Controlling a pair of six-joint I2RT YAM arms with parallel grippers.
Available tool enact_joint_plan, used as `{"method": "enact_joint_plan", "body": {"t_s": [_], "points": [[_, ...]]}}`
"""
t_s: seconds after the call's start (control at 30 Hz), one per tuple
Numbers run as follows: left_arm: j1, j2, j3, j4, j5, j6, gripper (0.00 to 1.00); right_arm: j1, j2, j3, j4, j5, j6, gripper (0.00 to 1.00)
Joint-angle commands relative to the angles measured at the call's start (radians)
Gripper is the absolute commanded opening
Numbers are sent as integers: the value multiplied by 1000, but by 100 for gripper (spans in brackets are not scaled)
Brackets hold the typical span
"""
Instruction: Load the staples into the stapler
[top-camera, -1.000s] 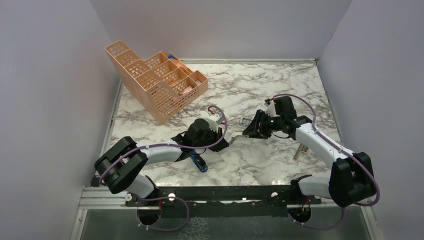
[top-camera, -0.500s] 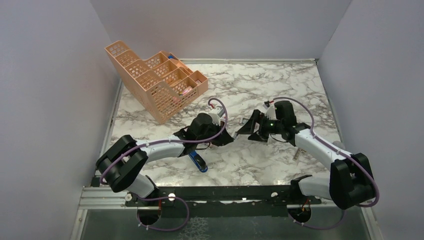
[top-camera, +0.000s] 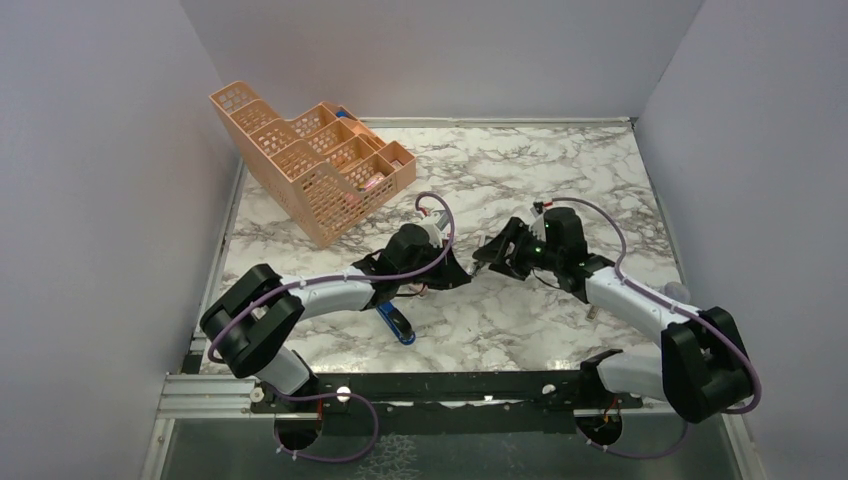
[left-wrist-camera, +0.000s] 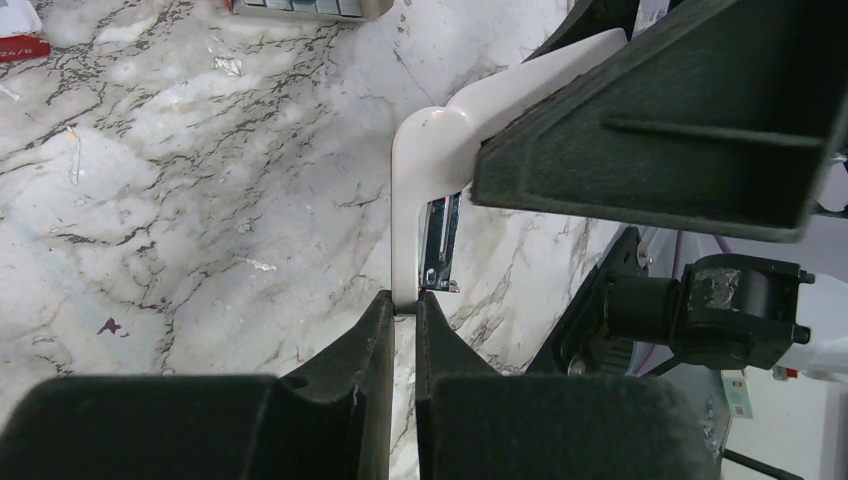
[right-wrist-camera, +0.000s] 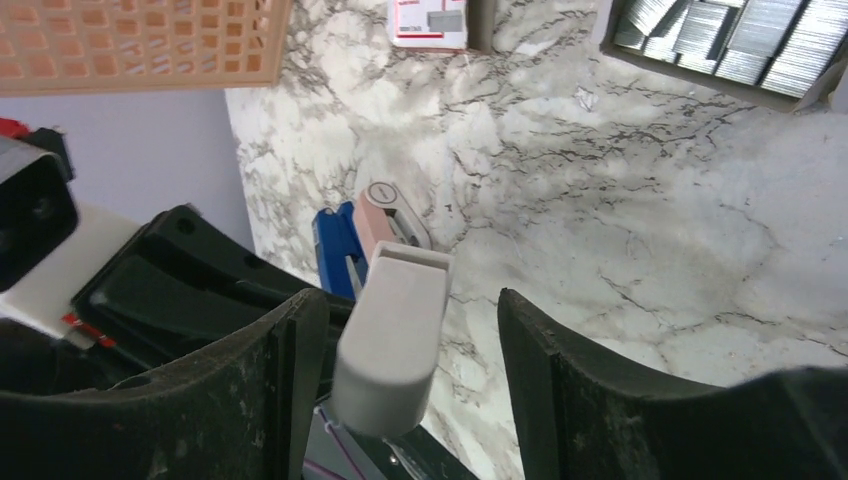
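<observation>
Loading is looking unfinished: the stapler (top-camera: 397, 322) is held up between the two pincers, and the staples (right-wrist-camera: 715, 40) are sitting apart from it. The left pincer (left-wrist-camera: 403, 305) is pinching the white stapler (left-wrist-camera: 415, 180), and the right pincer (right-wrist-camera: 410, 300) is standing spread around it.

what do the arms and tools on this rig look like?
The arms match. Left arm and right arm have white links between chunky black joint housings, with a purple cable looping along each. Left tool and right tool each have two matte black wedge-shaped fingers; the right's look dusty and scuffed. A small green light shows on the right wrist.
</observation>
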Motion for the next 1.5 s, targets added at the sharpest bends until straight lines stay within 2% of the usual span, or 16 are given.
{"method": "enact_joint_plan", "body": {"t_s": [0.0,0.27,0.3,0.37,0.43,0.5,0.6,0.83,1.1,1.47], "points": [[3,16,40,6,15,-15,0,29,47,32,46,77,23,62],[4,33,44,5,12,-8,0,36,53,47,19,109,28,35],[4,32,42,4,7,-8,6,36,52,56,-2,125,21,33],[4,26,38,-21,-27,-22,29,36,54,81,-69,162,0,32],[4,12,37,-55,-68,-24,46,36,58,122,-170,227,-26,31],[4,-10,39,-97,-105,-13,55,36,64,169,-269,305,-71,31],[4,-45,43,-146,-149,14,62,22,89,246,-405,389,-156,31],[8,-90,79,-250,-193,61,72,-92,183,326,-601,460,-292,32],[10,-100,129,-327,-232,110,81,-166,243,354,-640,556,-388,36],[16,-92,188,-389,-201,163,88,-229,401,457,-633,502,-496,37]]}}
